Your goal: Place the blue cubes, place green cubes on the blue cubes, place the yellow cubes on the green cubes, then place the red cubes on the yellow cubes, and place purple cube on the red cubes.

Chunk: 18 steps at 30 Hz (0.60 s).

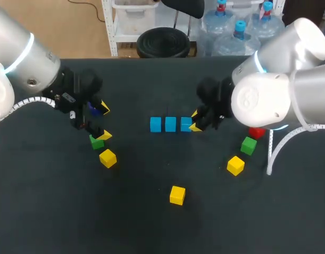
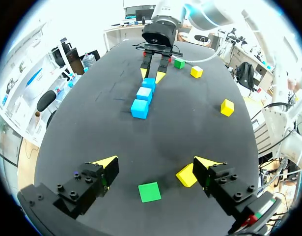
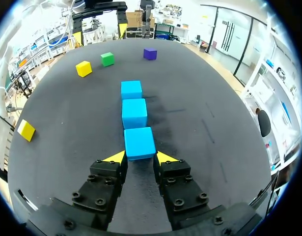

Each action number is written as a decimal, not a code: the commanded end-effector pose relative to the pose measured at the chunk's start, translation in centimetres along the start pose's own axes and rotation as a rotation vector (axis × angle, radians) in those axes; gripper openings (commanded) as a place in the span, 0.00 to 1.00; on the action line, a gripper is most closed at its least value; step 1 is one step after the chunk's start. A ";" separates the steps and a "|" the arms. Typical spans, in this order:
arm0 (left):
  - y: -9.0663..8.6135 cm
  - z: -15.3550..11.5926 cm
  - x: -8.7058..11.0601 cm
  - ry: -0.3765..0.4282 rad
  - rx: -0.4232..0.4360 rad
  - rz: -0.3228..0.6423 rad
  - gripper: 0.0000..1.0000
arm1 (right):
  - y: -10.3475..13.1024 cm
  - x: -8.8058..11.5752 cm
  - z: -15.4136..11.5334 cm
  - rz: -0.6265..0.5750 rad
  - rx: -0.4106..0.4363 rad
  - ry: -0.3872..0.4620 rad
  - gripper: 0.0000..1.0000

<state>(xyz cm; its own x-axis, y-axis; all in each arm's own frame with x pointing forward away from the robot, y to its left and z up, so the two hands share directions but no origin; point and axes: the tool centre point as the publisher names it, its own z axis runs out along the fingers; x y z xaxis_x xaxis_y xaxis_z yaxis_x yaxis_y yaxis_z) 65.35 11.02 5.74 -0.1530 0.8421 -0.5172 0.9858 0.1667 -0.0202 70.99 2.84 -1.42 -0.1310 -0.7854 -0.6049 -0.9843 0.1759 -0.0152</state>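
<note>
Three blue cubes lie in a row mid-table: the left one (image 1: 156, 124), the middle one (image 1: 170, 124) and the right one (image 1: 185, 123). My right gripper (image 1: 194, 121) is shut on the right blue cube (image 3: 139, 142), which rests on the table with a yellow tip at each near side. My left gripper (image 1: 102, 121) hangs open at the left over a green cube (image 2: 149, 191) that lies between its fingers without touching them. A yellow cube (image 2: 186, 175) sits by one finger. A purple cube (image 3: 150, 53) lies close to the left gripper.
On the right lie a red cube (image 1: 256, 132), a green cube (image 1: 248, 145) and a yellow cube (image 1: 235, 165). Another yellow cube (image 1: 177, 194) sits near the front middle. The table (image 1: 151, 222) is black.
</note>
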 end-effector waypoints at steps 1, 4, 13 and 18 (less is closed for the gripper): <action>0.0 0.0 0.1 -0.004 0.000 0.003 1.00 | -0.3 0.2 0.2 -0.001 -0.005 -0.003 0.00; 0.0 0.0 0.1 -0.004 0.000 0.003 1.00 | -0.3 0.3 0.2 -0.002 -0.007 -0.002 0.00; 0.0 0.0 0.1 -0.004 0.000 0.003 1.00 | -0.1 0.4 0.0 -0.005 -0.014 0.007 0.00; 0.0 0.0 0.1 -0.004 0.000 0.003 1.00 | -0.1 0.4 -0.1 -0.010 -0.021 0.011 0.80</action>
<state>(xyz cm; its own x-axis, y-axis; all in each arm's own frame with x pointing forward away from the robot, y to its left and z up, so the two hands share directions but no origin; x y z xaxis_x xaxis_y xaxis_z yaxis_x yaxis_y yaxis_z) 65.35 11.02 5.74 -0.1530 0.8421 -0.5172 0.9858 0.1667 -0.0202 70.92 2.54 -1.47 -0.1230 -0.7950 -0.5940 -0.9874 0.1584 -0.0074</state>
